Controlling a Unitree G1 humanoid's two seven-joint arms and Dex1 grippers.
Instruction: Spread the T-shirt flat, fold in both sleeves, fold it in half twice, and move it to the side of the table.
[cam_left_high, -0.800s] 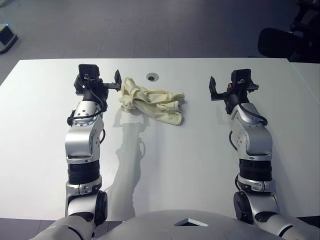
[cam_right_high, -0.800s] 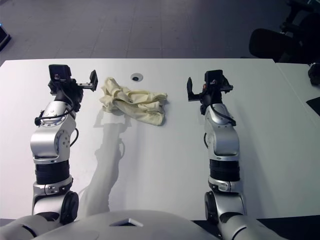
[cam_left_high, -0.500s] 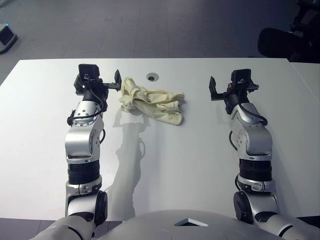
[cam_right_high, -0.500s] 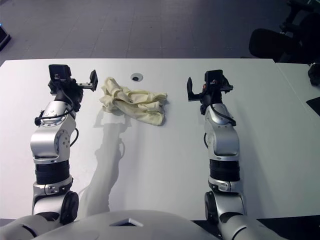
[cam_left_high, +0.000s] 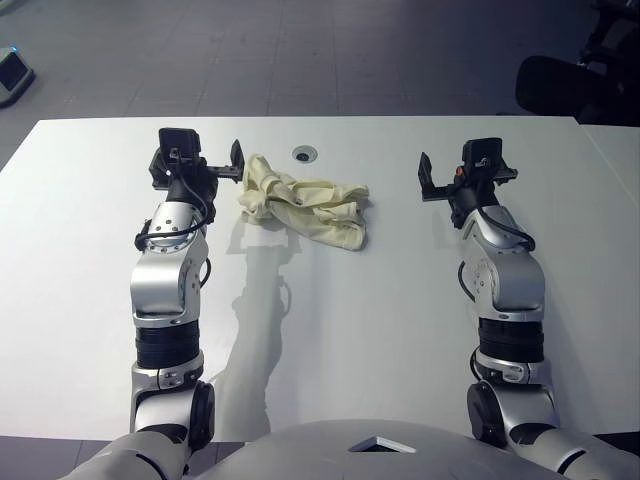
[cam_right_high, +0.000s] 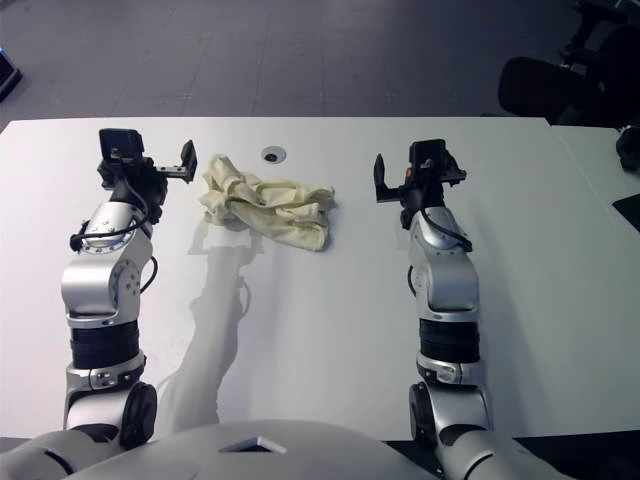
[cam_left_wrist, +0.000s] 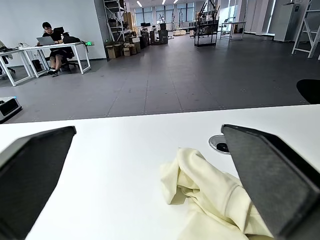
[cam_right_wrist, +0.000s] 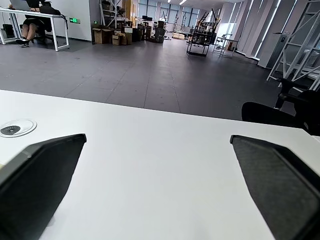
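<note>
Grey tiled floor (cam_left_wrist: 175, 80), white desks (cam_left_wrist: 75, 46), distant racks (cam_left_wrist: 205, 22), perhaps windows (cam_left_wrist: 165, 7) beyond.

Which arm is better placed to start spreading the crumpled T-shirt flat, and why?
Left. The open jaws of the left arm sit close beside the T-shirt; those of the right arm, also open, stand well apart from it across bare table.

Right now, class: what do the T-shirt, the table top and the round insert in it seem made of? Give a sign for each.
T-shirt: soft cream fabric, likely cotton knit; limp, crumpled folds.
Table top: smooth white matt board, perhaps laminate; soft shadows, no grain.
Round insert: grey ring, plastic or metal, cannot tell.
</note>
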